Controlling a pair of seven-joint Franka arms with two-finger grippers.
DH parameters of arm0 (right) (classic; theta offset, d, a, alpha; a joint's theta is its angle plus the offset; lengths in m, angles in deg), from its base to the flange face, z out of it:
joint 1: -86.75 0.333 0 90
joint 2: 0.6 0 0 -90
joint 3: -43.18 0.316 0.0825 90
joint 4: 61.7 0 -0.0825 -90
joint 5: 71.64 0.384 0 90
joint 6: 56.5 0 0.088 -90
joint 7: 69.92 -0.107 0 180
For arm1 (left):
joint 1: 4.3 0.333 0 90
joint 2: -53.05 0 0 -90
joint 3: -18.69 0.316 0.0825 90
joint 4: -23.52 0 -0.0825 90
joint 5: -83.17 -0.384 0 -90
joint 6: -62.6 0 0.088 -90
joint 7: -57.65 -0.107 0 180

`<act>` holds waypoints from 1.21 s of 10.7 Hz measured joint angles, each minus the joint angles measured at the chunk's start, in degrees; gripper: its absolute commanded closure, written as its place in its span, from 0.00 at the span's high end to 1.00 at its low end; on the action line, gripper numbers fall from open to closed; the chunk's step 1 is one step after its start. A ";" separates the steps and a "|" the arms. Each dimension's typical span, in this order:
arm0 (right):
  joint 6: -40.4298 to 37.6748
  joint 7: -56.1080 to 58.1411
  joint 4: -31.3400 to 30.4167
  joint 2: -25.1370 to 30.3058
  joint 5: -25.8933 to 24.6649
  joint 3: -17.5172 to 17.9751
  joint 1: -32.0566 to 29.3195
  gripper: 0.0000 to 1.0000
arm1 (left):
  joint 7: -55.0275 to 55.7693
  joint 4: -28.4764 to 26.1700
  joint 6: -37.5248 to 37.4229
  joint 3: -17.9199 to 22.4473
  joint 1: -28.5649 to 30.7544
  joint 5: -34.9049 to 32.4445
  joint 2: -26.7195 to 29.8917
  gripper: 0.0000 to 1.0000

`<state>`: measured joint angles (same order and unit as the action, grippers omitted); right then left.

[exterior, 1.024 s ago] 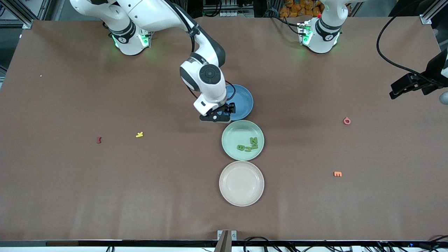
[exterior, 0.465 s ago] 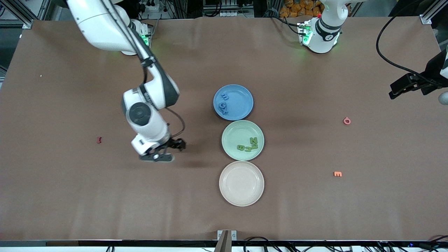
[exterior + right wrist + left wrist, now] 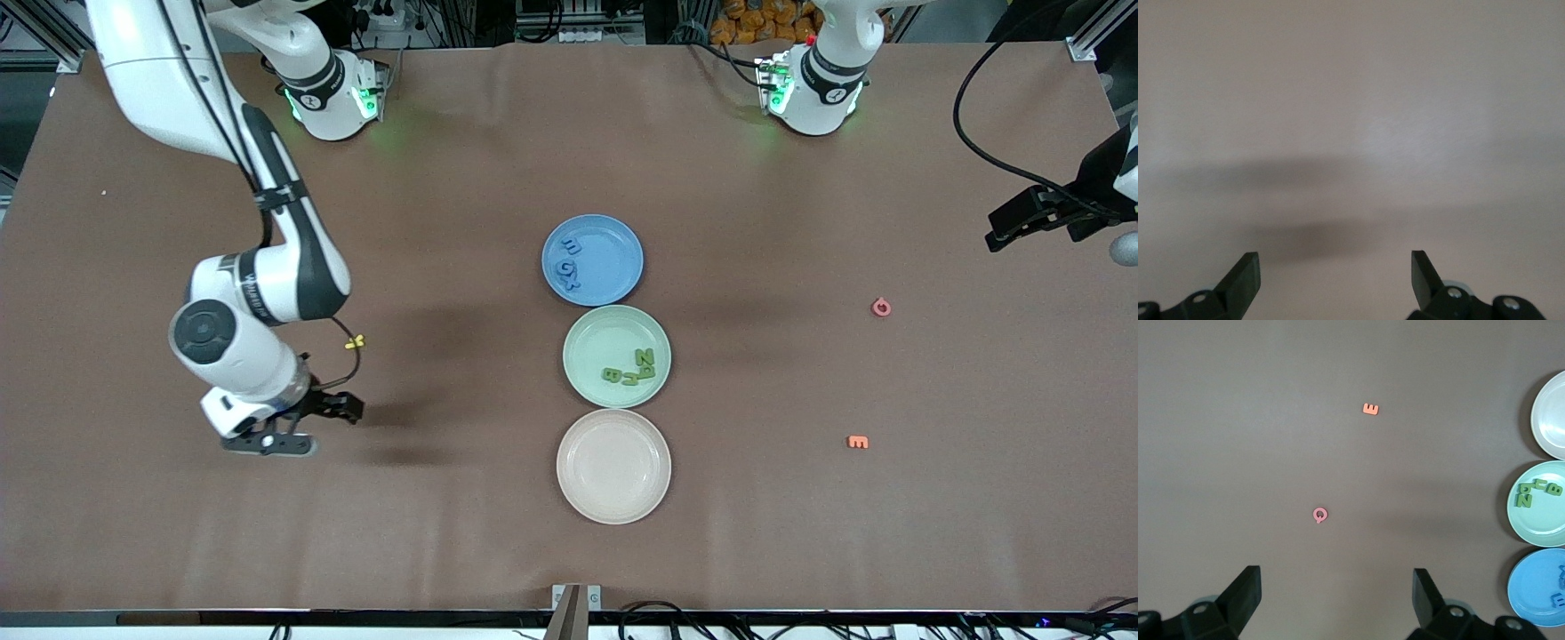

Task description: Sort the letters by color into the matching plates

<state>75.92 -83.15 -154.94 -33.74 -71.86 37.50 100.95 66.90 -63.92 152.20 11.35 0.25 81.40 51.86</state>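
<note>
The blue plate holds blue letters. Beside it, nearer the front camera, the mint green plate holds green letters. A yellow letter, a pink letter and an orange letter lie loose on the table. My right gripper hangs open and empty over bare table toward the right arm's end, close to the yellow letter. High over the left arm's end my left gripper waits, open and empty. Its wrist view shows the pink letter, the orange letter and both plates.
A cream plate stands empty in line with the other two, nearest the front camera. A black cable loops over the table at the left arm's end. The right wrist view shows only brown tabletop.
My right arm has swung from the blue plate toward the right arm's end of the table, uncovering the blue letters in that plate. The left arm has barely moved.
</note>
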 measured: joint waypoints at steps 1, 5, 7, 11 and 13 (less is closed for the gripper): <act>-0.07 2.58 0.46 0.00 -0.01 -1.47 -0.82 1.00 | 0.00 0.00 0.00 0.00 0.00 0.00 0.00 1.00; -6.84 15.58 2.05 3.90 0.00 -7.72 -1.49 1.00 | 0.00 -0.01 0.00 -0.04 -0.02 0.00 0.01 1.00; -16.05 19.90 3.56 9.99 -0.01 -8.56 -2.47 1.00 | 0.00 -0.03 0.00 -0.08 -0.04 0.00 0.07 1.00; -35.04 20.81 8.11 20.03 -0.03 -8.60 -2.99 1.00 | -0.01 -0.05 -0.04 -0.36 -1.33 0.00 0.29 1.00; -40.77 20.81 8.52 24.55 -0.03 -8.61 -3.05 1.00 | -0.01 -0.10 -0.14 -0.51 -1.92 0.00 0.37 1.00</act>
<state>35.15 -62.34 -146.42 -9.19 -71.89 28.90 97.90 66.89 -64.02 152.06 10.84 -1.67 81.40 52.23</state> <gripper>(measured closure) 0.000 0.000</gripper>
